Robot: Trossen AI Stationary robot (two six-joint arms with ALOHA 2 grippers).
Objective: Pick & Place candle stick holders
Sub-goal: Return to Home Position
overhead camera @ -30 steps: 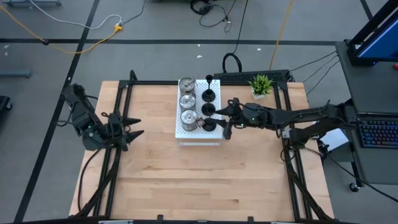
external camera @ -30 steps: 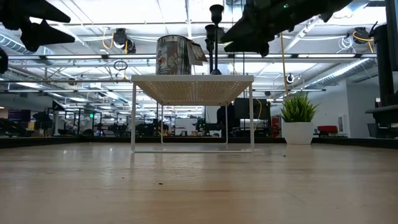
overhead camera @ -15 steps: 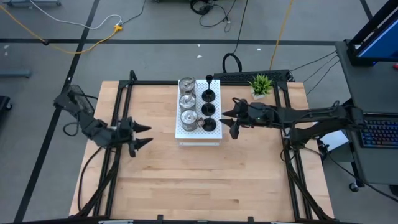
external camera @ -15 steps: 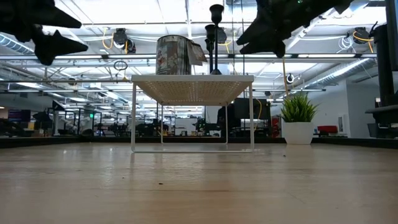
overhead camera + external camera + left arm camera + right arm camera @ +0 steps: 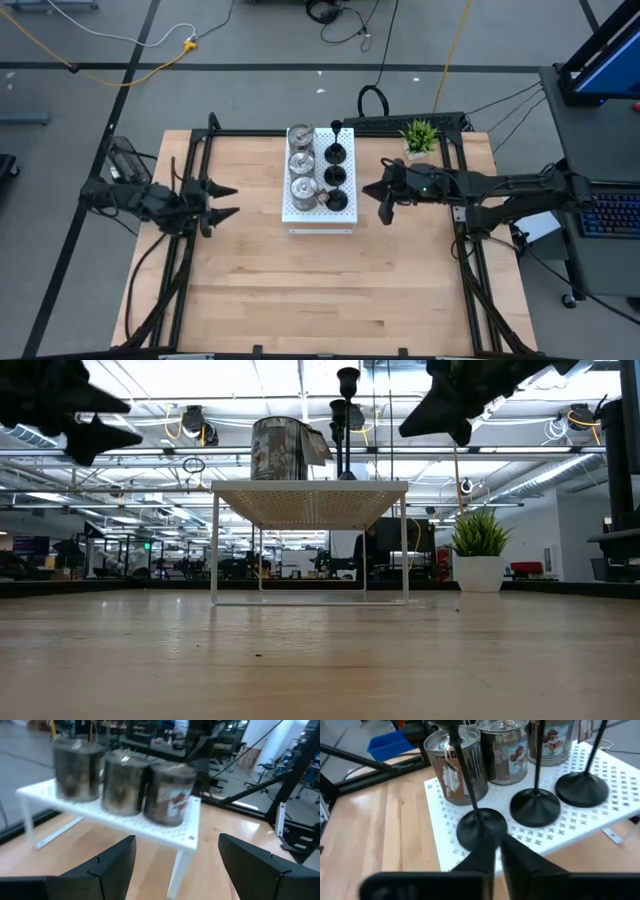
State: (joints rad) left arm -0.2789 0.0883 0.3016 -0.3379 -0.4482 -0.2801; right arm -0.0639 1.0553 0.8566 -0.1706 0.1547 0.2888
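Observation:
Three shiny silver cans [image 5: 301, 161] stand in a row on the left side of a white perforated board [image 5: 320, 219]. Three black candle stick holders [image 5: 337, 176] with thin stems stand on its right side. My right gripper [image 5: 366, 190] hovers shut just right of the board, pointing at the nearest black holder [image 5: 481, 827] and apart from it. My left gripper [image 5: 235, 200] hangs open left of the board and faces the silver cans [image 5: 120, 782], with nothing between its fingers.
A small green potted plant [image 5: 419, 136] stands at the table's far right, behind my right arm. The board stands on thin white legs [image 5: 215, 545] above the wooden table. Bare wood stretches from the board to the near edge [image 5: 320, 300].
My right gripper has drawn back from the black holders toward the table's right edge, and its fingers have shut on nothing. My left arm has shifted a little, and its gripper still points straight at the board. The holders have not moved.

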